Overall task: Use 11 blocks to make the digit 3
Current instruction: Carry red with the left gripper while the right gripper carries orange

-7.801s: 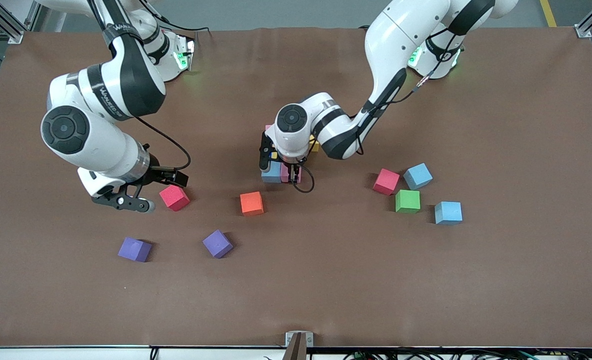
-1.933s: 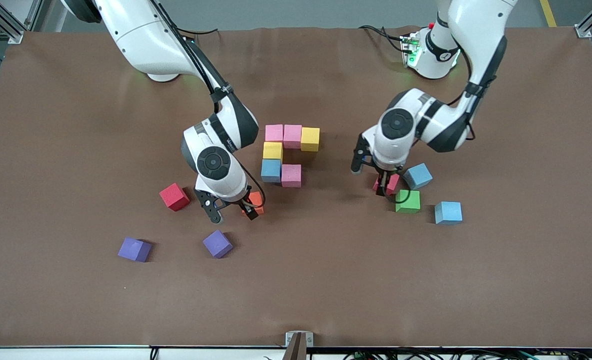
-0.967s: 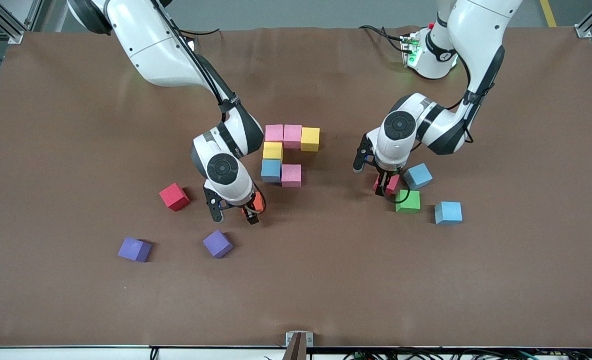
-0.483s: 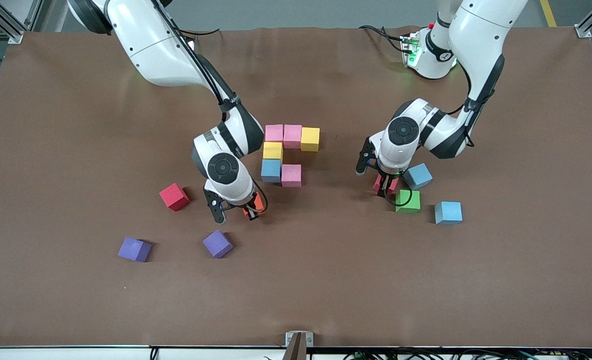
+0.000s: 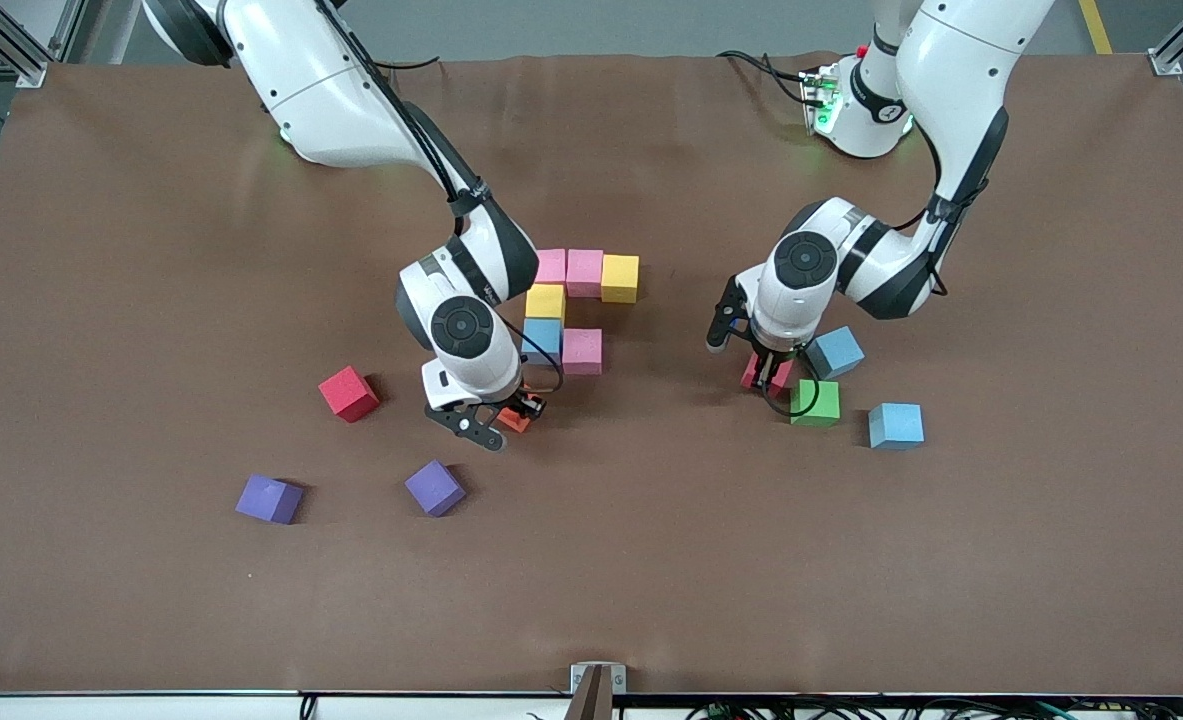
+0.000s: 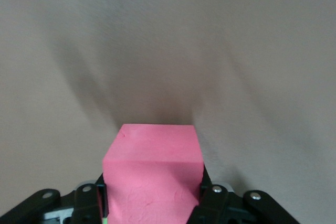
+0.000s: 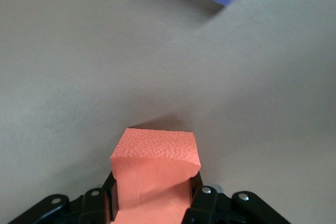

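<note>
Nearest the front edge of the surface [image 5: 651, 600], two purple cubes are seen toward the right arm's end, one [image 5: 269, 499] closer to that end than the other [image 5: 435, 487]. Farther in, a light blue cube [image 5: 896, 425] lies toward the left arm's end, w/ a green cube [image 5: 815, 402] beside it. The right tool [image 5: 501, 420] is closed on the orange cube [image 5: 515, 420]; in the right wrist view the cube [image 7: 154, 169] is pinched between both fingers, and whether it's lifted can't be told. A loose red cube [image 5: 348, 393] sits beside it, toward the right arm's end. The left tool [image 5: 769, 372] is clamped on the other red cube [image 5: 763, 372], shown gripped at both sides in the left wrist view [image 6: 153, 174], just beside the green one and a second light blue cube [image 5: 835, 351]. Mid-surface, the partly built digit 3 [image 5: 576, 305] is made of touching cubes: pink [image 5: 582, 351] & light blue [image 5: 542, 338] nearest, yellow [image 5: 545, 300] next, then a row of pink [image 5: 551, 266], pink [image 5: 585, 272], yellow [image 5: 620, 278].
</note>
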You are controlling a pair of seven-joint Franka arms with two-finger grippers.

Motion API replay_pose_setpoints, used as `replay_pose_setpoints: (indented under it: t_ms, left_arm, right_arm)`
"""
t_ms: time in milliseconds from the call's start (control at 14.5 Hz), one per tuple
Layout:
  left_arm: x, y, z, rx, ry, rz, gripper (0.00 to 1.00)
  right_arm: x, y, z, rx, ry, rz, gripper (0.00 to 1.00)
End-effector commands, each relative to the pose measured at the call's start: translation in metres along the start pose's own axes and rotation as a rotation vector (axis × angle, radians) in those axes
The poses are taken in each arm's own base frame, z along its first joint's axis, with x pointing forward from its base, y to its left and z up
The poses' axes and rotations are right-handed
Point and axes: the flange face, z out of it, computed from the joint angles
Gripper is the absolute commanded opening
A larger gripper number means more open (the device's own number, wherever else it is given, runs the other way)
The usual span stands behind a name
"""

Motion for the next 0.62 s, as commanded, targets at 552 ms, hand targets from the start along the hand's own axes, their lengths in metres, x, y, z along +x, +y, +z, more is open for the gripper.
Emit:
replay_pose_setpoints:
  t_ms: [552]
  left_arm:
    - [0.076,-0.034,-0.003,0.032,0.1,-0.25,0.24]
  right_arm:
    - [-0.017,-0.018,-0.01,-0.006,0.033,-0.415,0.03]
